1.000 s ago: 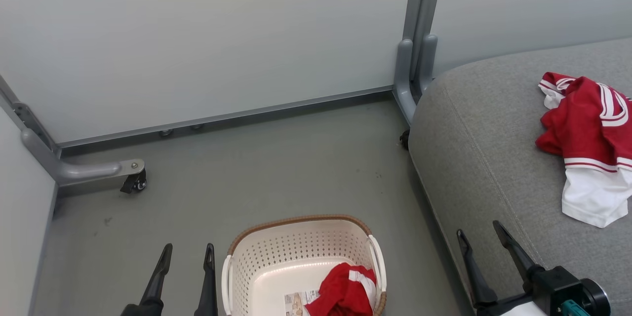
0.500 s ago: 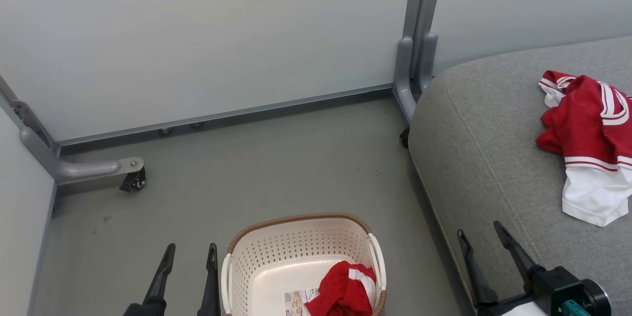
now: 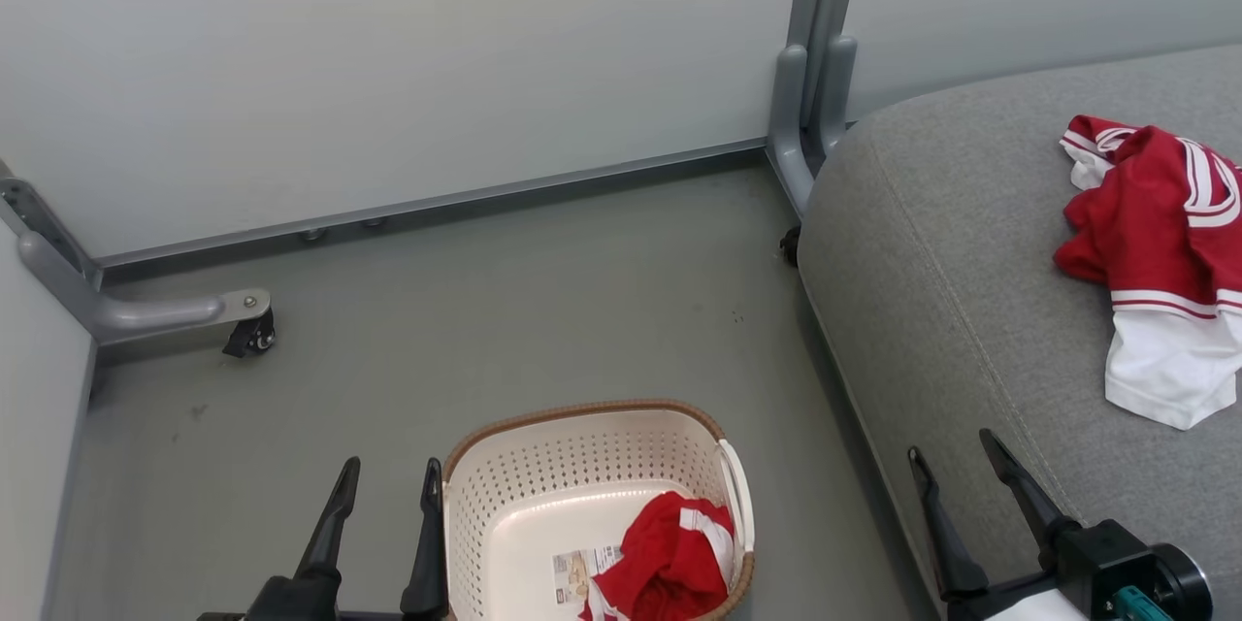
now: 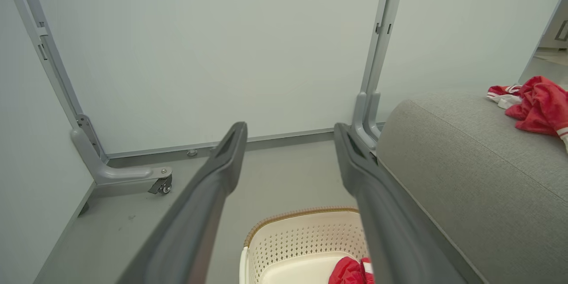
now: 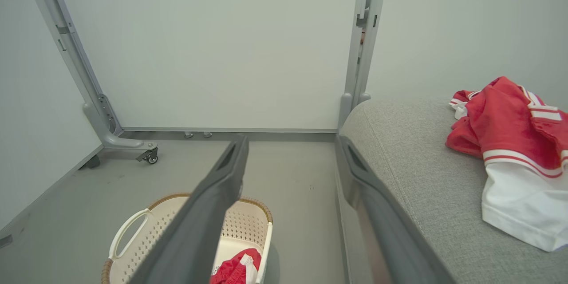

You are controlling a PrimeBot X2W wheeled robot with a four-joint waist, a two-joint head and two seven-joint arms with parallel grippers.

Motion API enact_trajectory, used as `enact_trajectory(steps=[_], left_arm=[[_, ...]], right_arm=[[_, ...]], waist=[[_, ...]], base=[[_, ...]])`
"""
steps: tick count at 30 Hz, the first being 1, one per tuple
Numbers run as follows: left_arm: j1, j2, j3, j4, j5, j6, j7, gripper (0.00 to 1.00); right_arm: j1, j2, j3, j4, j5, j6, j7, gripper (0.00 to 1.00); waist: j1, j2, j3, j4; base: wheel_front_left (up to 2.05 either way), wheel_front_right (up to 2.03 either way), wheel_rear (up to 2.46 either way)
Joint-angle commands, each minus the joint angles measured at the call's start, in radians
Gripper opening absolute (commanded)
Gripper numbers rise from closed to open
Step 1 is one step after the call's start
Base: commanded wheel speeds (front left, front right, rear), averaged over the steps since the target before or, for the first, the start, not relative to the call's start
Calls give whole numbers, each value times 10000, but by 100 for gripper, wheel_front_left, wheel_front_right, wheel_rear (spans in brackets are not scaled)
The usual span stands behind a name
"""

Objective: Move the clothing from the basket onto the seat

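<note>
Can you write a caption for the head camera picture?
One red garment in the basket, a second garment on the seat.

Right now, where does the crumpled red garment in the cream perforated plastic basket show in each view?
Head view: crumpled red garment at bottom centre, in the cream perforated plastic basket.
Left wrist view: garment at bottom edge, right of centre.
Right wrist view: garment at bottom edge, left of centre.
Shared landmark: upright grey metal post beside the grey fabric seat.

A paper label is sitting on the base of the basket, but its print is showing too small to read.
</note>
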Motion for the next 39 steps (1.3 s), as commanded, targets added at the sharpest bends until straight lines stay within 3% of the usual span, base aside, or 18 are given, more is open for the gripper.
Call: enact_trajectory(steps=[1, 10, 16, 25, 35, 39], left_arm=[[-221, 6, -34, 59, -5, -16, 7, 100], [-935, 7, -405, 452, 176, -267, 6, 100], [-2195, 41, -769, 1175, 910, -629, 7, 100], [-4784, 602, -1772, 3180, 1388, -942, 7, 100], [-8481, 1453, -4867, 6404, 1199, -969, 7, 100], [-9590, 1338, -6154, 7809, 730, -969, 11, 100]], right_arm=[[-124, -28, -55, -21, 8, -10, -24, 100], [-826, 27, 44, -201, 123, -10, -24, 100], [-2010, 97, -53, -479, 399, -10, -24, 100], [-3894, 161, -167, -855, 899, -10, -24, 100], [-5501, 159, 96, -1274, 1054, -10, -24, 100], [-5809, 160, 169, -1451, 925, -10, -24, 100]], waist=[[0, 0, 193, -78], [0, 0, 1569, -462], [0, 0, 3401, -839], [0, 0, 6040, -1280], [0, 0, 8146, -1466], [0, 0, 8701, -1569]], base=[[0, 0, 0], [0, 0, 0], [0, 0, 0], [0, 0, 0], [0, 0, 0], [0, 0, 0]])
